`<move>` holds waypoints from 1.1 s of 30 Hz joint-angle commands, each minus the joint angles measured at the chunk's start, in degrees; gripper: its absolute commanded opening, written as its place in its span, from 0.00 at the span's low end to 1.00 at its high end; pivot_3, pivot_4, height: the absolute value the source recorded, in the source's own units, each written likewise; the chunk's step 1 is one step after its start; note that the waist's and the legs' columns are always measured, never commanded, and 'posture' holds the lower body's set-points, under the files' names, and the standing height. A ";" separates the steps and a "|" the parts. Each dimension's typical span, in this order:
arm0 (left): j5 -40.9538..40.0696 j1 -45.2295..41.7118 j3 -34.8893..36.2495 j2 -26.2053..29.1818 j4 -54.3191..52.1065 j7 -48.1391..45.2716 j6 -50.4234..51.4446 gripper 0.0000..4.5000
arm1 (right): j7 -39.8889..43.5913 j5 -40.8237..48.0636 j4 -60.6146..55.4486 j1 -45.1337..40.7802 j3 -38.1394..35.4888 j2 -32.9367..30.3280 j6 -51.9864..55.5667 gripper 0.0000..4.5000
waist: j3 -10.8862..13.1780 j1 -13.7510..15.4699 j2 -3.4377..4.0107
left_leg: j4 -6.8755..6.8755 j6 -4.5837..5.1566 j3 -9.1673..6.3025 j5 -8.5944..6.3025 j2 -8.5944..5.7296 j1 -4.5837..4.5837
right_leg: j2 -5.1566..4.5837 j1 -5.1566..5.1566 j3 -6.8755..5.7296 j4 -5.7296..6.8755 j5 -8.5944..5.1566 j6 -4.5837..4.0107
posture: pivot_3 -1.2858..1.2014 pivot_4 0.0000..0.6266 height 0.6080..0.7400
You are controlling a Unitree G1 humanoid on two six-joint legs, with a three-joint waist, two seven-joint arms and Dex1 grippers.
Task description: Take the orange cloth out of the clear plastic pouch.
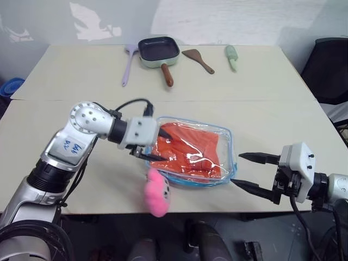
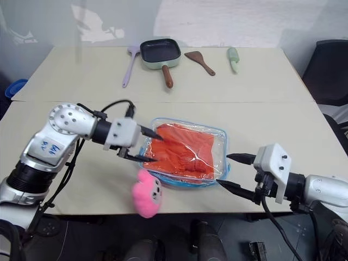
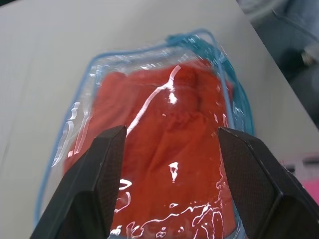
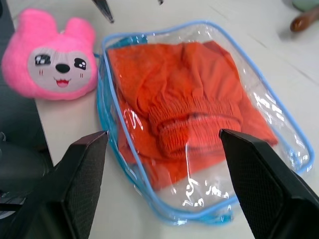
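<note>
Cloth inside the pouch, folded and wrinkled, filling most of it; pouch flat on the table near the front edge, blue zip trim all round. Left gripper at the pouch's left end, fingers spread with a clear gap, one tip above the plastic and one low at its rim – nothing held. In the left wrist view both fingers frame the cloth through the glossy film. Right gripper just off the pouch's right corner, pointing in at it, fingers wide apart and empty; lower tip close to the blue trim, contact not clear. Pink plush at the table's front edge, just beside the pouch. Pan, spatulas and a green tool well apart at the far side.

Step in hand, as judged: approach, with both grippers lined up on opposite ends and no grip yet taken. Whether the zip stands open cannot be told. Next move likely calls for one gripper to pin or pinch the pouch's edge while the other reaches through the mouth and nips a fold of cloth – slippery film, so a firm hold on the trim rather than the flat face. Risk of the whole pouch sliding, or nudging the plush off the edge
</note>
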 commanded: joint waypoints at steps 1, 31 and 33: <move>2.52 1.10 0.85 0.96 2.76 -2.34 -7.85 0.69 | -0.21 -0.68 -3.66 0.36 -1.94 1.59 0.99 0.82 | 0.00 0.19 0.00 | 0.01 -0.03 -0.01 0.02 0.04 0.02 | 0.01 0.00 0.02 0.03 -0.01 -0.02 | 0.52 0.24 1.00; -9.83 1.12 11.43 4.90 2.35 -11.67 11.15 0.69 | 6.87 -13.76 0.30 -18.07 26.05 11.41 4.73 0.40 | 0.00 0.37 -0.02 | 0.07 0.00 -0.20 -0.04 0.21 -0.07 | 0.35 -0.05 0.03 0.21 -0.03 -0.11 | 0.52 0.24 1.00; -10.28 3.28 11.92 6.89 -0.32 -12.36 12.61 0.69 | 7.16 -14.65 2.05 -21.35 29.91 14.27 5.54 0.24 | 0.00 0.24 -0.02 | 0.09 0.00 -0.19 -0.04 0.21 -0.08 | 0.34 -0.10 0.04 0.22 -0.03 -0.12 | 0.52 0.24 1.00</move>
